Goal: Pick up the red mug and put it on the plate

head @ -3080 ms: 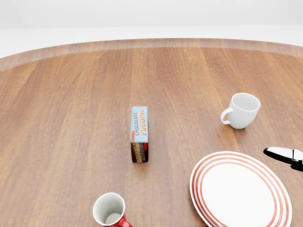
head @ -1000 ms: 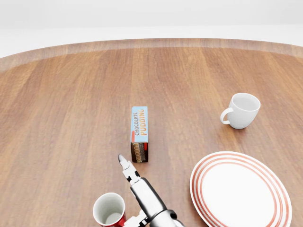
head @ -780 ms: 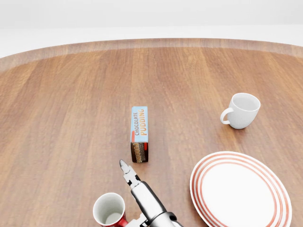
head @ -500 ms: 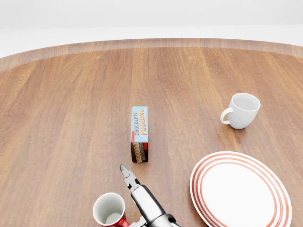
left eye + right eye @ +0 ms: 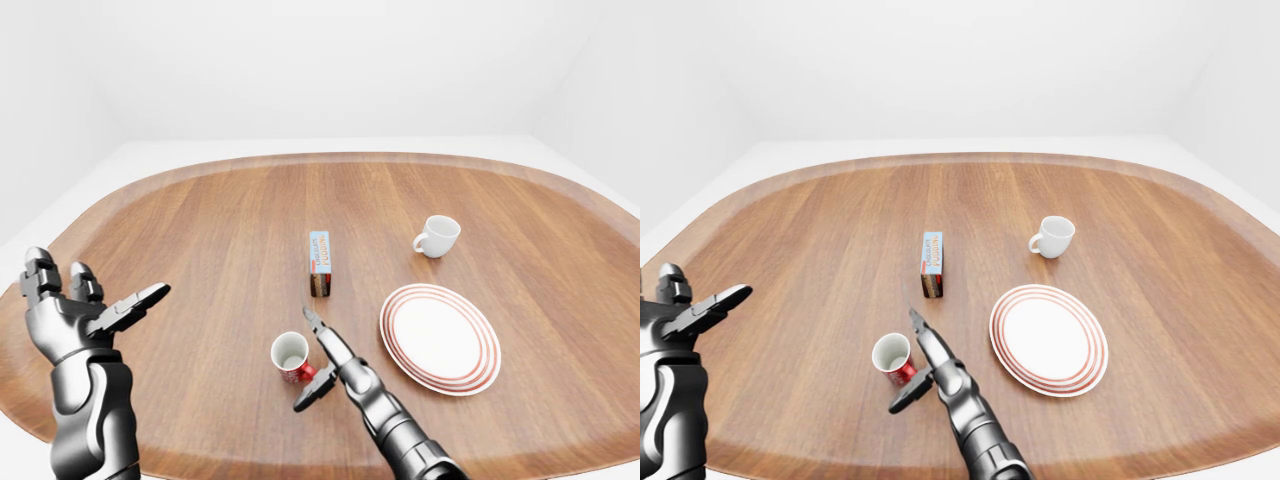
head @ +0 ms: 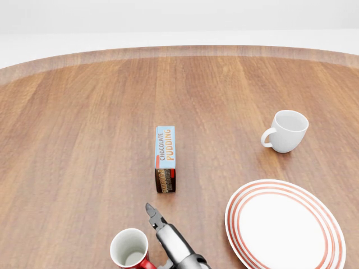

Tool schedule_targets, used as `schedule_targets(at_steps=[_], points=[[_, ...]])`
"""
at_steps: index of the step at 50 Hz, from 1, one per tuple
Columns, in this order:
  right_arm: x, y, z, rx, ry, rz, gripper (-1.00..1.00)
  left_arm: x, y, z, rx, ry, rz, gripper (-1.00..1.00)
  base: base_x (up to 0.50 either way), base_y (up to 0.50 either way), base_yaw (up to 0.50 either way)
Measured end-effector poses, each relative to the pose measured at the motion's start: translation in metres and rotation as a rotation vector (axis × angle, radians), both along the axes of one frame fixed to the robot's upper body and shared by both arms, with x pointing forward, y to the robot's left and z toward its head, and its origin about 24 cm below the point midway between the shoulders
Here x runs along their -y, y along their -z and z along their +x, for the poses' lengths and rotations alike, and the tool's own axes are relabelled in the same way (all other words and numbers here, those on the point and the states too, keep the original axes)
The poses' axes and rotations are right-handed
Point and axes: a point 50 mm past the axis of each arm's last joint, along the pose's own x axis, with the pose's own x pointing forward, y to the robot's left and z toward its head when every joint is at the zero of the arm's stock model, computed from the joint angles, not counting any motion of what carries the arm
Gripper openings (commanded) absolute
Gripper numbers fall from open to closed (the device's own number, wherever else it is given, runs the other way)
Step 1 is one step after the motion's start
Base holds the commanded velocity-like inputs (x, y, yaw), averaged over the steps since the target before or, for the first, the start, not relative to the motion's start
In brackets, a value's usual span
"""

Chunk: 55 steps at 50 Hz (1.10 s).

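Note:
The red mug (image 5: pixel 290 357), white inside, stands upright on the wooden table (image 5: pixel 210 230) near the bottom of the head view. My right hand (image 5: pixel 305 362) is just to its right, open. One finger (image 6: pixel 152 213) points up the table past the rim, and the thumb (image 5: pixel 304 401) is spread low beside the mug's red side. The fingers do not close round the mug. The white plate (image 5: pixel 437 335) with red rings lies to the right of the hand, with nothing on it. My left hand (image 5: pixel 95 312) is raised at the far left, open.
A chocolate pudding box (image 6: pixel 165 158) stands on edge just above the mug and the hand. A white mug (image 6: pixel 287 130) sits above the plate at the right. The table's rim (image 6: pixel 168 51) curves across the top of the head view.
My right hand came from the right edge by the plate to beside the red mug. Over the last second its pointing finger has slid down the view, away from the pudding box.

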Motion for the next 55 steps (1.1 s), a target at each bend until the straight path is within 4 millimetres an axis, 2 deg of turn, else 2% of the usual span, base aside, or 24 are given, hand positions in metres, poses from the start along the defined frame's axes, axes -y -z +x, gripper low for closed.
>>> schedule_targets(at_steps=[26, 43, 55], points=[[-0.009, -0.004, 0.008, 0.003, -0.015, -0.009, 1.00, 0.001, 0.001, 0.001, -0.004, 0.003, 0.000, 1.00, 0.00, 0.00, 0.00], [-0.009, 0.010, 0.004, -0.059, -0.007, -0.065, 1.00, 0.001, 0.002, 0.001, -0.008, 0.004, -0.001, 1.00, 0.00, 0.00, 0.00], [-0.009, 0.008, 0.006, -0.054, 0.004, -0.055, 1.00, 0.001, 0.003, 0.001, -0.011, 0.005, -0.002, 1.00, 0.00, 0.00, 0.00]])
